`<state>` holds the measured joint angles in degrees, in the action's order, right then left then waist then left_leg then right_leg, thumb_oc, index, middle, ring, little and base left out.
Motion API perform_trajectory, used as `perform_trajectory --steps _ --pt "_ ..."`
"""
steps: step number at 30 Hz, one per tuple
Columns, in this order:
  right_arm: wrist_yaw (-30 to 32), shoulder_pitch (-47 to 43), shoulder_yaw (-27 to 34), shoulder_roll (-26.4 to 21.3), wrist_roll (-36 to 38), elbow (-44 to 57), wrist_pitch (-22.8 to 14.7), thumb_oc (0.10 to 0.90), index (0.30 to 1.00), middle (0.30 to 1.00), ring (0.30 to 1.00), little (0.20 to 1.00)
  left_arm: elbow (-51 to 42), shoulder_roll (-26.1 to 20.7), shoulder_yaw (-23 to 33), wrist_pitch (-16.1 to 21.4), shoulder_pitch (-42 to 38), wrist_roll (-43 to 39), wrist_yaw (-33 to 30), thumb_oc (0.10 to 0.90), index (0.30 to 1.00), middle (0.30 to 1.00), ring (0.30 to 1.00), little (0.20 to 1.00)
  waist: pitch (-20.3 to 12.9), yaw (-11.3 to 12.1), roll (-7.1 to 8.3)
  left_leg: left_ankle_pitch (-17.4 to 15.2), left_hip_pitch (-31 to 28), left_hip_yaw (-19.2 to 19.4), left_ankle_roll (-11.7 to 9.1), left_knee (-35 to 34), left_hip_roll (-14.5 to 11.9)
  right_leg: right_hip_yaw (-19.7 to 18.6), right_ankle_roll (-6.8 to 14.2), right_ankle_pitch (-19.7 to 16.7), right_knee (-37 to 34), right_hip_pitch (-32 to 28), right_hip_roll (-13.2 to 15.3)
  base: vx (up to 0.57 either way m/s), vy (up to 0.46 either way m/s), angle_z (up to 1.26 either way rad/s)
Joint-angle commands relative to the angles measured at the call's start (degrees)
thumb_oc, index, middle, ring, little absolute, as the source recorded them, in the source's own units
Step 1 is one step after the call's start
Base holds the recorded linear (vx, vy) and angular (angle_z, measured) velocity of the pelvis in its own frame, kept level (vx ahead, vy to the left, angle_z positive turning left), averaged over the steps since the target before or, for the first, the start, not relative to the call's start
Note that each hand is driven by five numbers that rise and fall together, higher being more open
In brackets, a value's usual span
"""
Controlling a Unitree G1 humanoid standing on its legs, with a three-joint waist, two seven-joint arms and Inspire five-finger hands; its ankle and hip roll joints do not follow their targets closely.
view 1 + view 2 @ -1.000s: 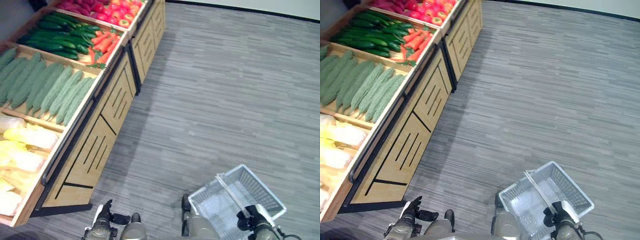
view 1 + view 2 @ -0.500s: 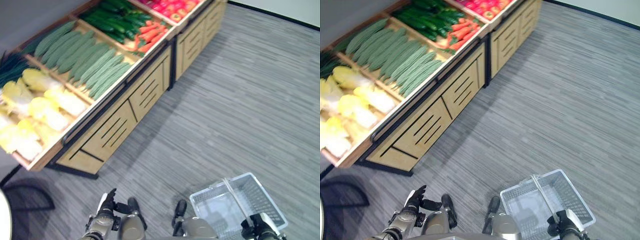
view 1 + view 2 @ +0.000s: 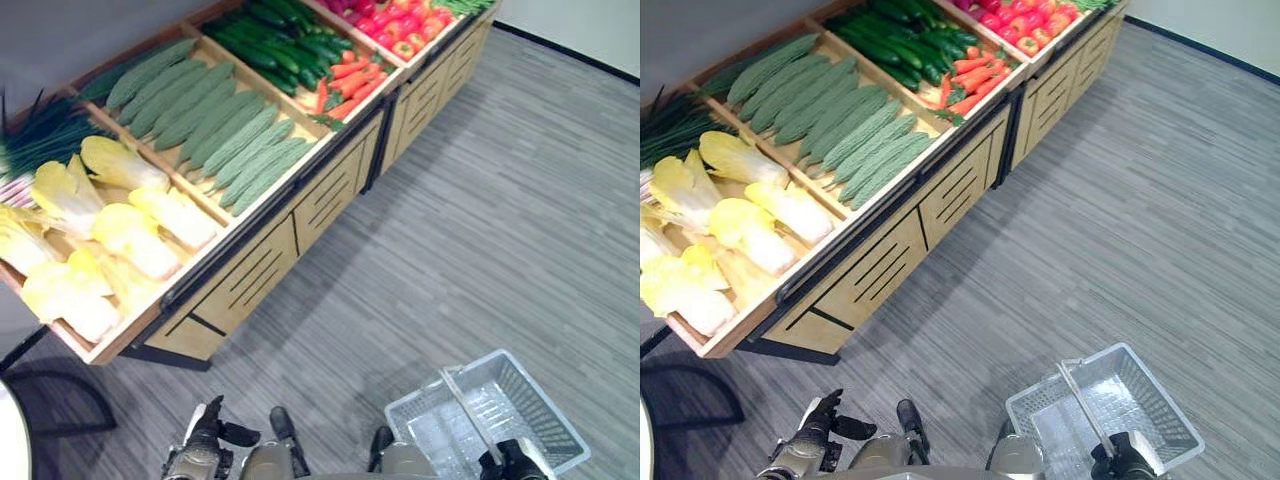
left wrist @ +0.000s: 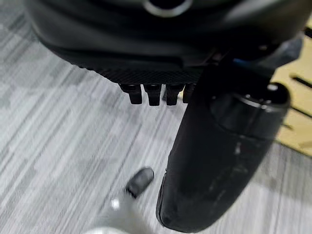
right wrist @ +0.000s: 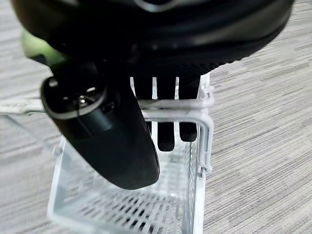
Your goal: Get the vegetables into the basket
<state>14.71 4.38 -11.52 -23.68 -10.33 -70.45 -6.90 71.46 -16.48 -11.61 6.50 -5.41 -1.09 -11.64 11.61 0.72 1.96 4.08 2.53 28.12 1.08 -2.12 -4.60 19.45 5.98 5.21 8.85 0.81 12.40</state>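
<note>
Change from the earlier pictures: the whole scene is being shown shifted, so the camera has turned; more of the produce stand [image 3: 300, 215] is being taken in at the left, with the yellow cabbages now in full sight. The things themselves are not being seen displaced.

Basket [image 3: 540, 425]: white plastic, being carried low at the near right over the floor, nothing being seen inside it. Its handle [image 5: 180, 103] is being gripped by the right hand [image 5: 165, 131], the fingers being curled over the bar in the right wrist view.

Left hand [image 3: 205, 445]: being held at the near left over the floor, fingers relaxed and loosely spread, the thumb standing out, nothing being held.

Vegetables, all being kept in the stand's sloping wooden compartments, well apart from the basket:
- yellow cabbages [image 3: 110, 235], nearest compartment, far left;
- dark green leafy stalks [image 3: 40, 135], behind the cabbages;
- pale green bumpy gourds [image 3: 215, 130], next compartment;
- dark green cucumbers [image 3: 275, 35], beyond the gourds;
- orange carrots [image 3: 345, 85], beside the cucumbers;
- red produce [image 3: 400, 20], farthest compartment.

Surface and room: grey striped floor [image 3: 500, 220] is being shown across the right; a pale wall with a dark skirting is being seen at the far right. The stand's front is being made up of slotted wooden panels.
</note>
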Motion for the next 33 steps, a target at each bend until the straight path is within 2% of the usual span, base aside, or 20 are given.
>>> perform_trajectory --steps 1,3,5,6,7,8,9,10,12,13,14,15,16,17,19,20,22,28,30,33 --pt "1.9 -1.7 0.6 -3.5 0.6 1.3 -0.1 0.400 0.300 0.300 0.300 0.300 -1.2 -1.2 0.7 1.2 0.6 0.0 -1.4 0.900 1.000 1.000 1.000 1.000 0.7 1.2 1.88 0.3 2.4 -1.2 -5.1 2.7 -1.2 -3.2 6.3 -7.1 0.9 -3.7 3.4 0.07 0.131 0.03" --pt "1.9 -1.8 0.5 -3.5 0.6 1.3 -0.1 0.400 0.300 0.300 0.300 0.300 -1.2 -1.2 0.7 1.2 0.6 0.0 -1.4 0.900 1.000 1.000 1.000 1.000 0.7 1.2 1.95 0.3 2.4 -1.1 -5.0 2.6 -1.1 -3.4 6.4 -7.0 1.1 -3.5 3.6 0.04 0.106 0.05" --pt "1.7 -2.8 -0.3 -3.5 -0.1 1.7 -0.1 0.400 0.300 0.300 0.300 0.300 -1.3 -1.4 1.5 1.2 1.2 -0.7 -1.3 0.900 1.000 1.000 1.000 1.000 1.3 1.7 1.73 -1.2 -0.5 -1.7 -3.2 1.0 0.7 -4.8 7.1 -10.7 11.1 0.4 4.6 0.07 0.171 0.06" --pt "1.7 -2.8 -0.3 -3.5 -0.1 1.7 -0.1 0.400 0.300 0.300 0.300 0.300 -1.3 -1.4 1.5 1.2 1.2 -0.7 -1.3 0.900 1.000 1.000 1.000 1.000 1.3 1.8 1.79 -1.2 -0.5 -1.6 -3.1 0.9 0.8 -5.0 7.2 -10.6 11.4 0.6 4.7 0.04 0.086 0.03" --pt "1.9 -3.2 -0.8 -3.4 0.1 2.2 -0.4 0.400 0.300 0.300 0.300 0.300 -3.1 -1.8 1.5 1.8 1.4 -1.0 -2.0 0.900 1.000 1.000 1.000 1.000 2.1 1.6 0.88 -0.8 -1.6 -2.2 -2.2 0.2 0.4 -7.7 6.1 -12.2 15.9 4.3 2.8 0.05 0.039 0.12" --pt "2.0 -3.4 -1.3 -3.2 0.3 2.3 -0.7 0.400 0.300 0.300 0.300 0.300 -3.7 -2.2 1.6 2.2 1.1 -1.7 -2.4 0.900 1.000 1.000 1.000 1.000 2.8 1.2 0.34 -0.8 -2.5 -3.3 -2.4 -0.5 0.3 -9.4 5.3 -10.8 16.2 6.7 1.2 0.13 -0.013 0.22" --pt "2.3 -3.5 -1.6 -2.7 1.1 2.3 -1.2 0.400 0.300 0.300 0.300 0.300 -4.0 -2.4 1.6 2.6 0.5 -2.6 -2.9 0.900 1.000 1.000 1.000 1.000 3.9 0.8 -0.10 -0.9 -3.5 -5.0 -2.9 -0.5 0.3 -10.0 4.4 -8.8 13.8 9.1 0.3 0.11 -0.045 0.31" --pt "2.3 -3.5 -1.6 -2.7 1.1 2.3 -1.2 0.400 0.300 0.300 0.300 0.300 -4.0 -2.4 1.6 2.6 0.5 -2.6 -2.9 0.900 1.000 1.000 1.000 1.000 4.0 0.8 -0.10 -1.0 -3.6 -5.1 -2.9 -0.5 0.3 -9.9 4.4 -8.8 13.8 9.0 0.3 0.12 -0.108 0.36" --pt "2.4 -4.0 -1.9 -2.5 1.9 2.1 -1.3 0.400 0.300 0.300 0.300 0.300 -3.6 -2.5 1.2 2.7 -0.4 -2.8 -3.1 0.900 1.000 1.000 1.000 1.000 4.9 0.1 -0.21 -1.7 -4.2 -7.1 -3.6 0.3 0.2 -11.6 4.3 -8.3 8.7 10.1 0.3 0.12 -0.162 0.70" --pt "2.4 -3.9 -1.9 -2.2 2.3 2.1 -1.3 0.400 0.300 0.300 0.300 0.300 -3.0 -2.6 1.0 2.7 -0.6 -3.0 -2.8 0.900 1.000 1.000 1.000 1.000 5.1 -0.8 -0.01 -2.4 -4.4 -8.4 -4.0 1.2 0.2 -14.9 4.6 -9.2 3.6 10.9 -0.4 0.11 -0.149 0.85" --pt "2.4 -3.9 -1.9 -2.2 2.3 2.1 -1.3 0.400 0.300 0.300 0.300 0.300 -3.0 -2.6 1.0 2.7 -0.6 -3.0 -2.8 0.900 1.000 1.000 1.000 1.000 5.0 -0.8 -0.02 -2.4 -4.4 -8.4 -4.0 1.2 0.2 -14.8 4.6 -9.2 3.6 10.9 -0.4 0.21 -0.229 0.76" --pt "2.1 -3.6 -1.7 -2.4 2.8 2.2 -1.5 0.400 0.300 0.300 0.300 0.300 -3.2 -2.5 0.7 3.3 -1.1 -3.7 -2.3 0.900 1.000 1.000 1.000 1.000 5.1 -1.8 0.28 -4.0 -5.1 -10.9 -4.9 2.9 0.3 -19.6 5.6 -10.6 -0.7 11.6 -0.4 0.21 -0.229 0.69" --pt "1.8 -3.1 -1.8 -2.5 2.8 2.4 -1.4 0.400 0.300 0.300 0.300 0.300 -2.7 -2.7 0.6 3.3 -1.2 -4.0 -2.0 0.900 1.000 1.000 1.000 1.000 4.8 -2.5 0.40 -4.5 -5.1 -12.2 -4.9 3.6 0.2 -22.8 5.7 -10.6 -1.5 11.7 -1.1 0.27 -0.283 0.63" --pt "1.7 -2.7 -1.7 -2.5 2.9 2.2 -1.5 0.400 0.300 0.300 0.300 0.300 -2.1 -2.7 0.5 3.4 -1.3 -4.0 -1.9 0.900 1.000 1.000 1.000 1.000 4.6 -2.9 0.49 -4.9 -5.1 -13.3 -5.0 4.3 0.1 -23.7 5.7 -10.3 -1.0 11.7 -1.7 0.18 -0.236 1.02" --pt "1.3 -1.8 -1.1 -2.4 3.0 1.4 -1.3 0.400 0.300 0.300 0.300 0.300 -1.3 -2.7 0.9 3.1 -1.1 -3.9 -1.8 0.900 1.000 1.000 1.000 1.000 3.7 -2.7 0.90 -5.3 -5.3 -15.3 -5.3 5.1 -0.2 -23.2 5.0 -9.6 -0.9 10.3 -2.1 0.18 -0.321 1.35" --pt "0.9 -1.5 -1.0 -2.7 2.7 1.0 -1.1 0.400 0.300 0.300 0.300 0.300 0.1 -2.5 2.1 2.8 -0.6 -4.4 -2.0 0.900 1.000 1.000 1.000 1.000 2.9 -2.5 0.69 -4.7 -5.8 -16.2 -6.0 4.4 -1.2 -21.4 4.4 -9.0 -1.0 9.2 -3.1 0.18 -0.418 1.26" --pt "0.6 -1.6 -1.0 -2.9 2.7 0.4 -1.1 0.400 0.300 0.300 0.300 0.300 0.4 -2.3 2.4 2.7 -0.2 -4.5 -2.0 0.900 1.000 1.000 1.000 1.000 2.5 -2.4 0.53 -4.0 -5.8 -16.9 -6.5 4.1 -1.9 -20.9 3.9 -8.5 -1.0 8.6 -3.8 0.09 -0.279 0.71" --pt "0.7 -1.5 -0.7 -5.1 2.3 0.6 -1.5 0.400 0.300 0.300 0.300 0.300 0.5 -1.1 1.5 2.3 1.0 -3.9 -1.4 0.900 1.000 1.000 1.000 1.000 2.0 -1.4 -0.40 0.1 -4.3 -20.0 -8.7 2.7 -5.5 -15.7 1.7 -5.6 -0.2 6.8 -6.3 0.03 -0.264 0.41" --pt "1.0 -1.2 -0.1 -5.5 2.5 0.5 -1.4 0.400 0.300 0.300 0.300 0.300 0.6 -0.7 1.0 1.9 0.4 -3.6 -1.1 0.900 1.000 1.000 1.000 1.000 2.1 -1.9 -0.38 1.1 -3.1 -16.6 -8.8 4.3 -6.5 -12.8 1.0 -5.0 -1.1 5.3 -5.6 0.00 -0.172 0.63" --pt "1.3 0.0 1.0 -5.4 3.4 0.3 -1.5 0.400 0.300 0.300 0.300 0.300 -0.2 -0.5 0.2 1.7 -0.5 -3.6 -1.1 0.900 1.000 1.000 1.000 1.000 2.4 -2.8 -1.03 4.7 -2.7 -7.5 -9.7 4.0 -9.0 -8.6 0.4 -4.6 -2.1 3.4 -4.9 -0.01 -0.088 0.76"
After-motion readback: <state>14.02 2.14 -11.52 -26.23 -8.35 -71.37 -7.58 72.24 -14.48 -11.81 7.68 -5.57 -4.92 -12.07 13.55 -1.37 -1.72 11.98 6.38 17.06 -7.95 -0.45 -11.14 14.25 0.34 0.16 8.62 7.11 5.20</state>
